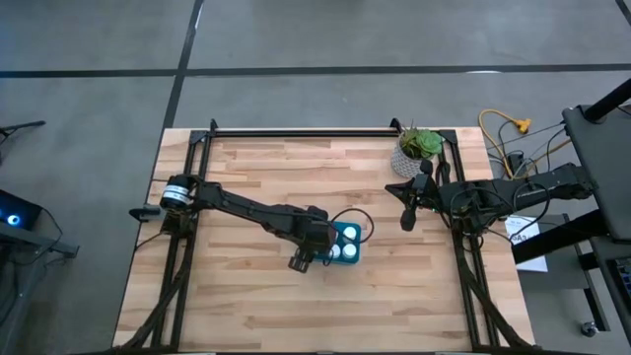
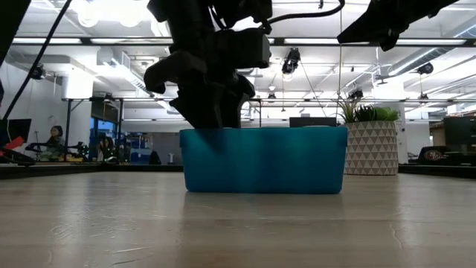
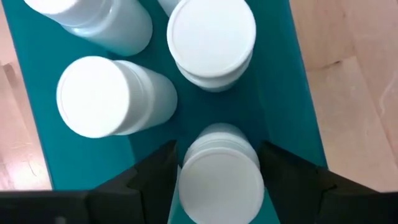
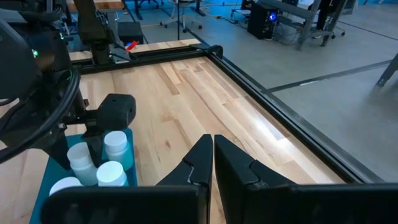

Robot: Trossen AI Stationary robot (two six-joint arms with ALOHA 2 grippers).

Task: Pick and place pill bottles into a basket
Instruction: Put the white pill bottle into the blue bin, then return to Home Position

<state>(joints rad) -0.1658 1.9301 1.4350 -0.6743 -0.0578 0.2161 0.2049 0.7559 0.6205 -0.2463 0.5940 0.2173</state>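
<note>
High view: wooden table (image 1: 256, 296), grey floor (image 1: 99, 39); left pincer (image 3: 217, 174) seemingly grips a bottle (image 3: 221, 177).

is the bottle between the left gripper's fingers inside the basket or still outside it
Inside. The left wrist view shows the bottle over the basket floor, between the left gripper's fingers.

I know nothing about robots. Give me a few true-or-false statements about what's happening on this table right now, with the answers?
1. The left gripper is over the teal-blue rectangular basket. True.
2. Its fingers flank a small white capped pill bottle. True.
3. The basket is empty. False: it holds several bottles.
4. The right gripper holds a bottle. False: its fingers are shut on nothing.
5. The white patterned plant pot sits inside the basket. False: it stands apart, near the table's far edge.
</note>
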